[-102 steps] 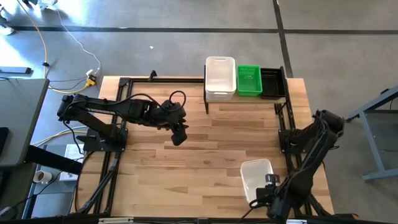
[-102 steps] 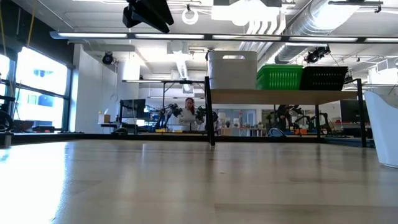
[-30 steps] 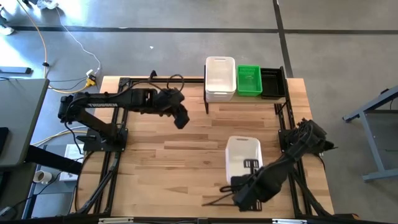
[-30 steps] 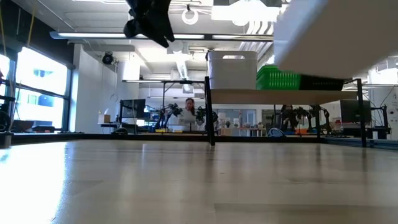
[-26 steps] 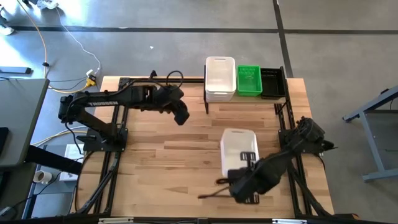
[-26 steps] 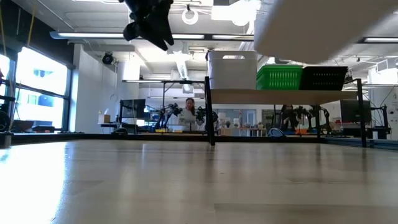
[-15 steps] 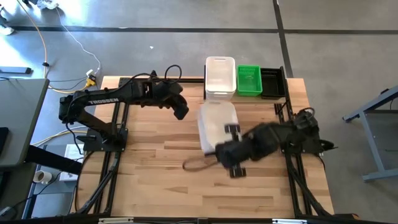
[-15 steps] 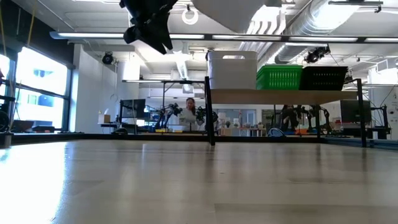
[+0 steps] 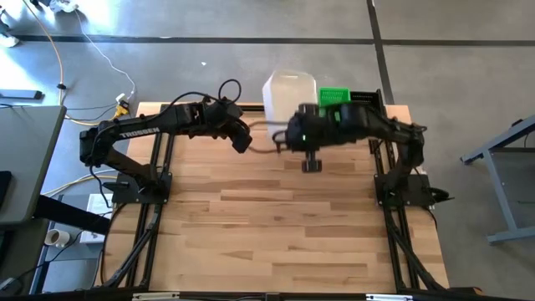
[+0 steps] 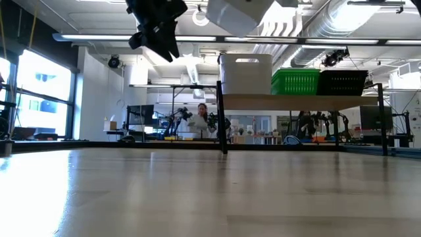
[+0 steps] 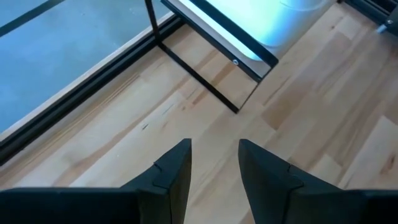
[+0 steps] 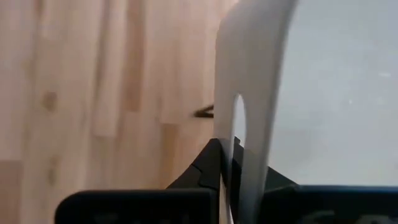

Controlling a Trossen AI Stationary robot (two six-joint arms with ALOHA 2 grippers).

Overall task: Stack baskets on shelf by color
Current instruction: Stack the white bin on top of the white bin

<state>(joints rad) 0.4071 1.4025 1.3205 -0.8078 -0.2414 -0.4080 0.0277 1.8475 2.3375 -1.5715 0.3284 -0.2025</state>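
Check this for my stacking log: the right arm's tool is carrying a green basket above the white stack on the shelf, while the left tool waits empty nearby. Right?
Not quite. The basket clamped in the right tool is white, not green; the high view shows it. It does hang above the white stack on the shelf, and the left tool waits empty nearby.

Table: pale wood planks, smooth satin. Shelf: same light wood, black metal legs. White basket above it: smooth matt plastic; green basket beside: mesh plastic.
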